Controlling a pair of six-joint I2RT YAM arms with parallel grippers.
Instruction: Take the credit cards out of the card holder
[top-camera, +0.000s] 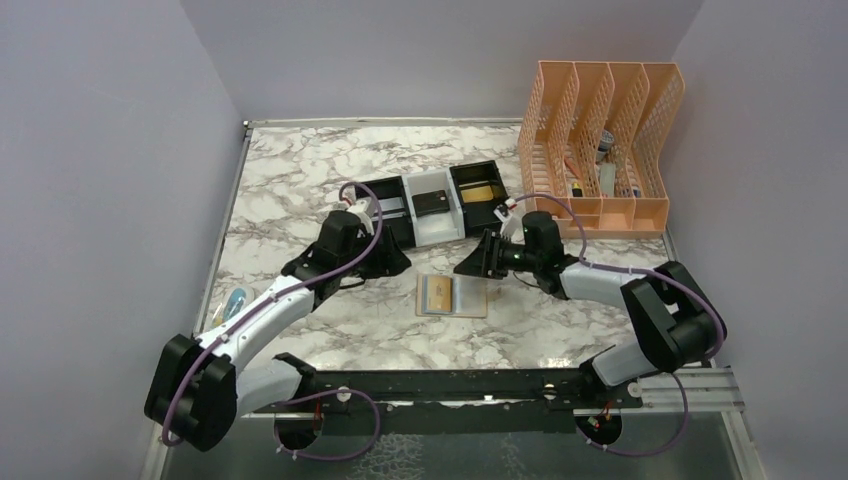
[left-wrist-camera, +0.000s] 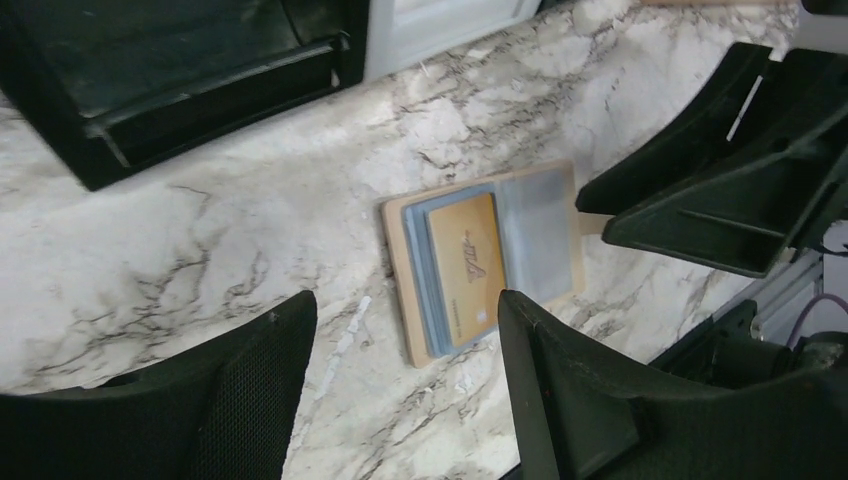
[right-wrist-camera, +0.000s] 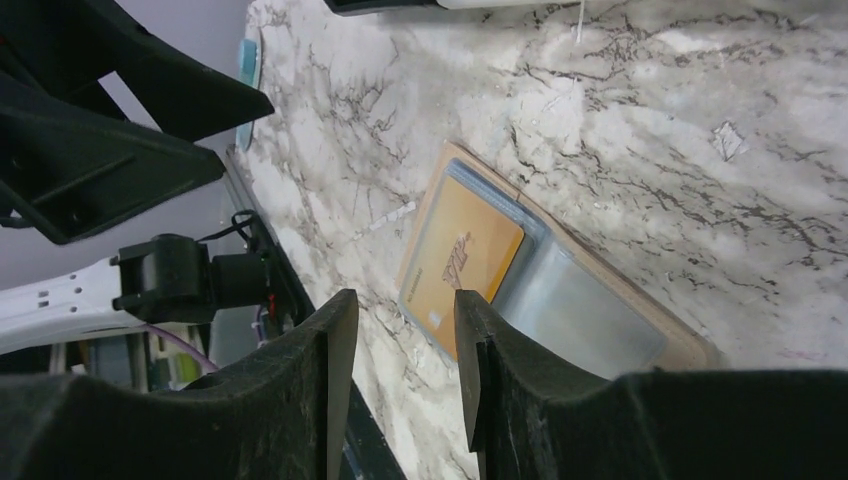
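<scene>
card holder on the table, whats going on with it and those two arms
Two robot arms are working on a card holder that lies open on the table. A gold card sits in one pocket, not yet pulled out. The left pincer and right pincer hover close by it, both open and holding nothing. What look like a dark card and a second gold card lie in the bins behind.

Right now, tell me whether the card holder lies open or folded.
Open. The card holder lies spread flat, both panels up, a gold card tucked in one side.
</scene>
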